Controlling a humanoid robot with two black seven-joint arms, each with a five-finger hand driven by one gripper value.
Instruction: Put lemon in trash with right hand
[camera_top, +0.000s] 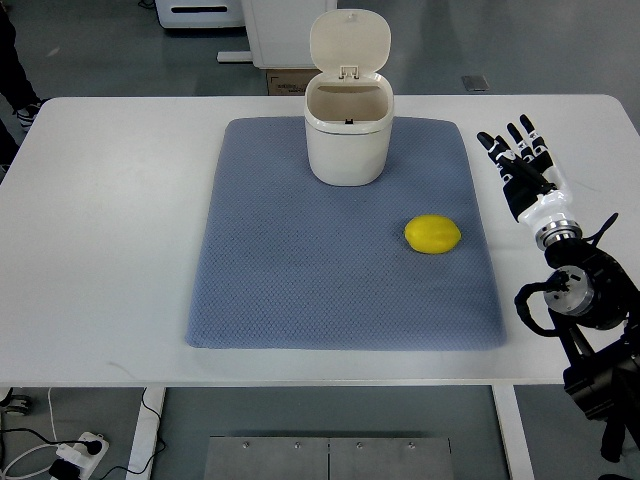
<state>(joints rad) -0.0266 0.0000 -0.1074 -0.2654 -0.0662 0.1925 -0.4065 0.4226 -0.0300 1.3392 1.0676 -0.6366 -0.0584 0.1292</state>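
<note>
Right hand (522, 165): it rests over the bare white table (110, 240), just off the right edge of the blue-grey mat (300, 280). Its black fingers (510, 142) are extended and slightly fanned, pointing away from the robot. The palm is empty; nothing is gripped. The white wrist section and the black arm joints trail back from the hand toward the lower right corner of the view.

Lemon (433, 235): it lies on the mat, to the left of the hand and somewhat nearer the robot than the fingertips. It is near the hand but clearly apart from it, with a strip of mat and the mat's edge between them. It lies on its side with its long axis running left to right.

Trash bin (348, 140): a small cream bin standing upright on the far part of the mat, well to the left of the hand and beyond the lemon. Its flip lid (349, 42) is raised and stands up at the back, leaving the mouth open. The inside looks dark; its contents cannot be made out.

Left hand: not seen in the view.

Surroundings: a power strip with cable (75, 455) lies on the floor below the table's near left corner.
</note>
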